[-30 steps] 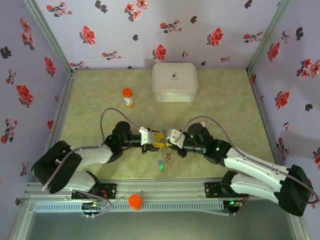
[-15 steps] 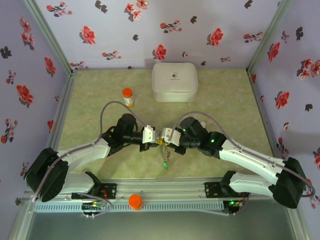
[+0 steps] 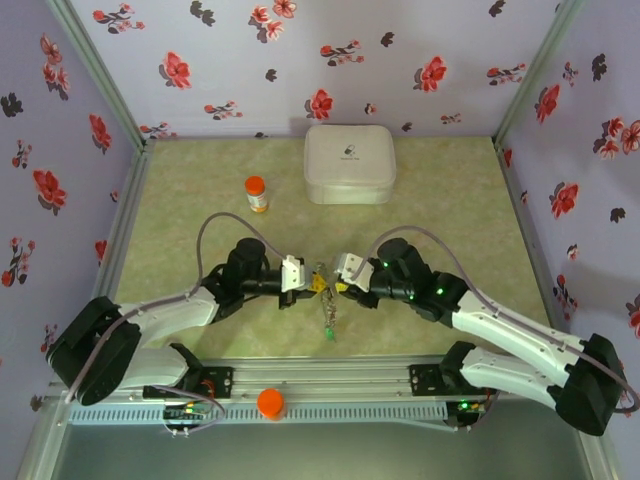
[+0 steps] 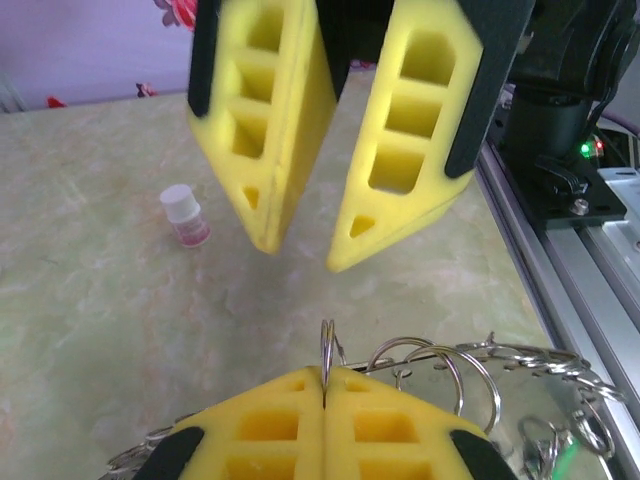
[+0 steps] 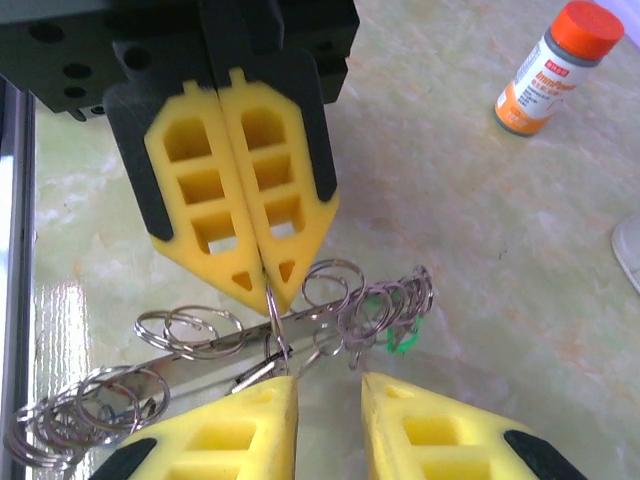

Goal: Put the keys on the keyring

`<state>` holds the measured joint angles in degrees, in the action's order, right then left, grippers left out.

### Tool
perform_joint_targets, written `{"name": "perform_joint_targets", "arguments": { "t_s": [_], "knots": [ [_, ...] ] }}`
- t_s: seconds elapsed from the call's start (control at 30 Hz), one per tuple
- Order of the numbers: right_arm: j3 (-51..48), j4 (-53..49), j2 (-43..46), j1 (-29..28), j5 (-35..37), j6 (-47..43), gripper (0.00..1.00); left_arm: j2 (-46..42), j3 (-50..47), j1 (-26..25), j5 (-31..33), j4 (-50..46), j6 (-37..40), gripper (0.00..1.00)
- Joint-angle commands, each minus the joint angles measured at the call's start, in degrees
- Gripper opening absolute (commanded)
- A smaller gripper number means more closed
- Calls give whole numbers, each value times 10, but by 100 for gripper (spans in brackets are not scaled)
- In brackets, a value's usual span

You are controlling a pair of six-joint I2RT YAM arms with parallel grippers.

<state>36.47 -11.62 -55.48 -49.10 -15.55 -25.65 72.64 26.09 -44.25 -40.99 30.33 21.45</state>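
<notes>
Near the middle of the table's point(image 3: 450, 200) near edge the two arms meet nose to nose. The left end effector point(image 4: 325, 372) is clenched, its yellow pads pressed flat together on a thin metal loop of the keyring point(image 4: 326, 345), which stands edge-on out of the seam between them. Facing it, the right end effector point(image 5: 330, 385) is released, its yellow fingertips point(image 5: 265, 400) apart with a clear gap, just beside the pinched loop; the wrist view does not settle whether one tip touches it. Around the grip, more silver split rings fan out to either side, and the keys point(image 3: 327, 320) dangle below the two end effectors toward the near edge, a green tag point(image 5: 400, 335) among them. Farther out, an orange-capped bottle point(image 3: 257, 194) stands upright toward the far left corner, a white lidded box point(image 3: 349, 164) rests against the middle of the far edge, and a small white-capped vial point(image 4: 185, 215) stands upright on the table
</notes>
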Motion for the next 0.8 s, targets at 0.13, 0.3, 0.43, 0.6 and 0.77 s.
{"name": "perform_joint_targets", "arguments": {
  "t_s": [0.13, 0.3, 0.43, 0.6, 0.77],
  "knots": [
    [-6, 8, -2, 2, -25, 14, 23, 36, -19, 1, -15, 198, -59, 0],
    [-4, 14, -11, 3, -12, 10, 16, 46, -26, 0, -26, 231, -72, 0],
    [3, 14, -23, 3, -3, 5, 10, 48, -27, 0, -29, 230, -72, 0],
    [3, 43, -44, 2, -14, 15, 8, 50, -27, 0, -32, 240, -77, 0],
    [-8, 86, -55, 1, -31, 41, 7, 56, -32, 0, -34, 276, -92, 0]
  ]
}}
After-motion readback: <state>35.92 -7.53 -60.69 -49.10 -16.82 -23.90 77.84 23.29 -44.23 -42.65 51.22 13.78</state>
